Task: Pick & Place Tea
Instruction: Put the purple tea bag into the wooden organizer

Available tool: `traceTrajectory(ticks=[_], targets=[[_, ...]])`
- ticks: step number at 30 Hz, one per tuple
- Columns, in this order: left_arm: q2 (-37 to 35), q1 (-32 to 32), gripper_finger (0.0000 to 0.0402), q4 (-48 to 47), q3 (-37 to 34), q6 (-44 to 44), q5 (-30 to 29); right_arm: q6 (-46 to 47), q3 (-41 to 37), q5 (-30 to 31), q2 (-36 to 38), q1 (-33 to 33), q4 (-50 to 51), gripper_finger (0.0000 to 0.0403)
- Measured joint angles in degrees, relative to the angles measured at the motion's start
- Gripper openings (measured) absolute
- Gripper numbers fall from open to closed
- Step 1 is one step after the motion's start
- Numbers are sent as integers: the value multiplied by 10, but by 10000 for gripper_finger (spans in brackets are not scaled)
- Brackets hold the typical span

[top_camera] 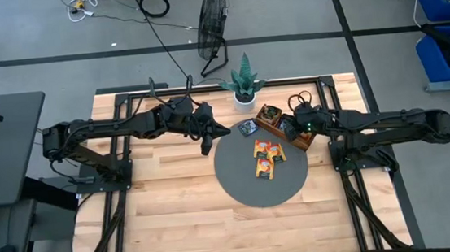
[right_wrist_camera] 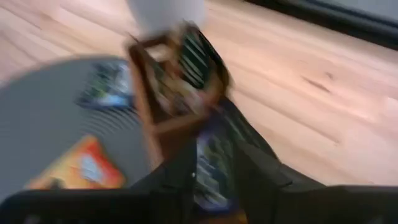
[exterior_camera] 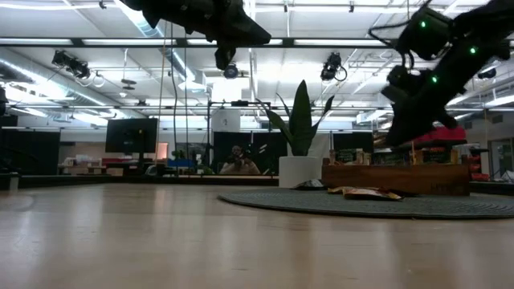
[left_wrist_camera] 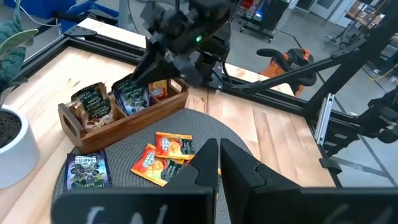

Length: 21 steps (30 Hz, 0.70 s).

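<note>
The wooden tray (left_wrist_camera: 118,121) stands at the round grey mat's far right edge, with dark sachets (left_wrist_camera: 93,102) upright in its compartments and an orange one (left_wrist_camera: 158,90) at one end. Three orange tea sachets (top_camera: 266,151) and a dark blue one (top_camera: 247,127) lie flat on the mat (top_camera: 238,182). My right gripper (top_camera: 289,128) slants down over the tray, its fingers parted with a dark sachet (right_wrist_camera: 214,168) showing between them. My left gripper (top_camera: 204,140) hangs shut and empty above the mat's far left edge. My right gripper slants down into the tray from the table's right side, its fingers (right_wrist_camera: 180,168) on either side of a dark sachet's upper part (right_wrist_camera: 214,158). The view is blurred: I cannot tell whether they touch it.
A potted plant in a white pot (top_camera: 245,98) stands just behind the mat, close to the tray. Bare wooden tabletop (top_camera: 175,212) lies near and left of the mat. A black frame (top_camera: 124,98) runs around the table.
</note>
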<state>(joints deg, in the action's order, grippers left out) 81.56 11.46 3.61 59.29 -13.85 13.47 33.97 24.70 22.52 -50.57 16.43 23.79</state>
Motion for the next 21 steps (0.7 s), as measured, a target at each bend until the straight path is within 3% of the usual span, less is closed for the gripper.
traceTrajectory(ticks=[4, 7, 14, 21], targets=[[0, -1, 19, 0, 0, -4, -62, -16, 55, -25, 0, -1, 18, 130], [0, -1, 29, 4, 0, 62, -70, -51, 105, -47, 1, -1, 19, 137], [24, -4, 105, 36, 1, 164, -71, -125, 254, -93, 1, -4, 127, 139], [89, -4, 181, 131, 1, 69, -153, -140, 358, -95, 1, -34, 248, 131]])
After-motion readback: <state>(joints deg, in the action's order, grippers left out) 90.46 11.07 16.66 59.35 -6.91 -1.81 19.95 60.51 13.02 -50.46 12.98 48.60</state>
